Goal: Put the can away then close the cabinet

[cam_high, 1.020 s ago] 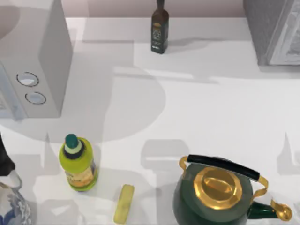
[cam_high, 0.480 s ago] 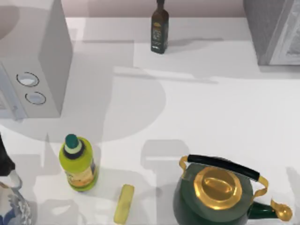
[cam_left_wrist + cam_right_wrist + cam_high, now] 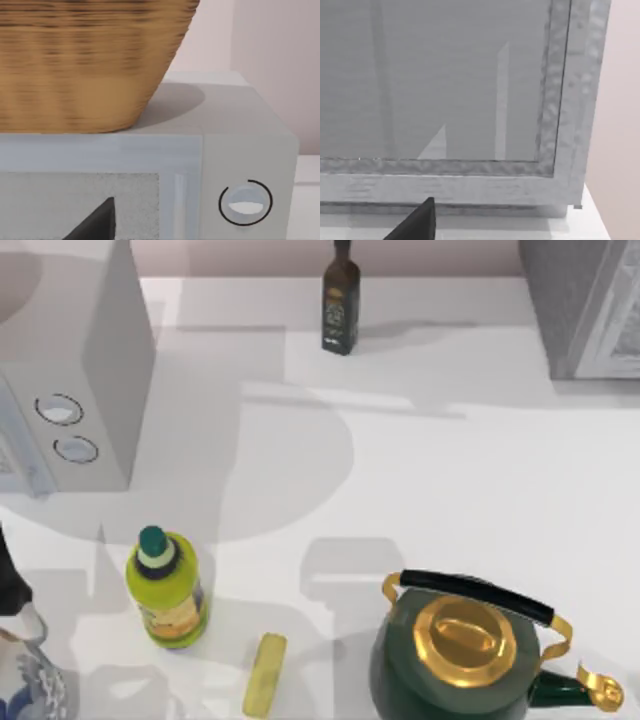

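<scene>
Judging by its kind alone, the drink can should be light and stiff but thin-walled. It is easy to dent under a hard squeeze and smooth enough to slip, so the safest hold would be across the middle of its round side with moderate pressure. Where it sits, which way it points and how its long axis runs I cannot tell from these views. The grey cabinet with a speckled frame (image 3: 585, 310), its likely destination, stands at about 2 o'clock on the white surface (image 3: 450, 490). The right claw (image 3: 417, 222) hangs close in front of it, facing the cabinet's flat grey panel (image 3: 445, 85). Whether that claw is open, shut or carrying anything I cannot tell. At 12 o'clock a dark glass bottle (image 3: 341, 302) stands upright near the far edge. At 5 o'clock sits a dark green kettle with a gold lid and black handle (image 3: 465, 650), and around 7 o'clock a small yellow bar (image 3: 264, 675) lies flat. Just beyond it, at 8 o'clock, a yellow-green bottle with a teal cap (image 3: 167, 590) stands upright. A pale grey microwave with round knobs (image 3: 75, 380) occupies 10 o'clock, with a woven wicker basket (image 3: 85, 60) resting on top of it. The left claw (image 3: 95, 222) faces the microwave's front, and its opening is likewise beyond what I can tell.
</scene>
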Action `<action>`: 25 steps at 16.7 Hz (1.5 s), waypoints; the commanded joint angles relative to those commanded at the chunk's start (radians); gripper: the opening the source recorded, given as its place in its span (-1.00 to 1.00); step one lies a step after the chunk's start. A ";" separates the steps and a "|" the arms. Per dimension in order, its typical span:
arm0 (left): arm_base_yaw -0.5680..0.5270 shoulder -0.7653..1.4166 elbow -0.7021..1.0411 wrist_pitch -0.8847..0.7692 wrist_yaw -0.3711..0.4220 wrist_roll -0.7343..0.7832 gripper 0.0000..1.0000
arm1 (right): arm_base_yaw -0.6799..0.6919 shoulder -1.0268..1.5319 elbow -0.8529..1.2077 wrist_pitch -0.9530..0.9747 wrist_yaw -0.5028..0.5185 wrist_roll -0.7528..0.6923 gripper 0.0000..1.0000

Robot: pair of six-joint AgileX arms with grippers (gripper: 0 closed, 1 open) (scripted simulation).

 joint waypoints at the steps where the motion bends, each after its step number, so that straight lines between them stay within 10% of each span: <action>1: 0.000 0.000 0.000 0.000 0.000 0.000 1.00 | -0.022 0.028 0.005 0.022 -0.022 0.005 1.00; 13: 0.000 0.000 0.000 0.000 0.000 0.000 1.00 | -0.058 0.040 0.160 -0.102 -0.048 0.005 1.00; 25: 0.000 0.000 0.000 0.000 0.000 0.000 1.00 | -0.079 -0.089 1.078 -1.197 -0.070 0.003 1.00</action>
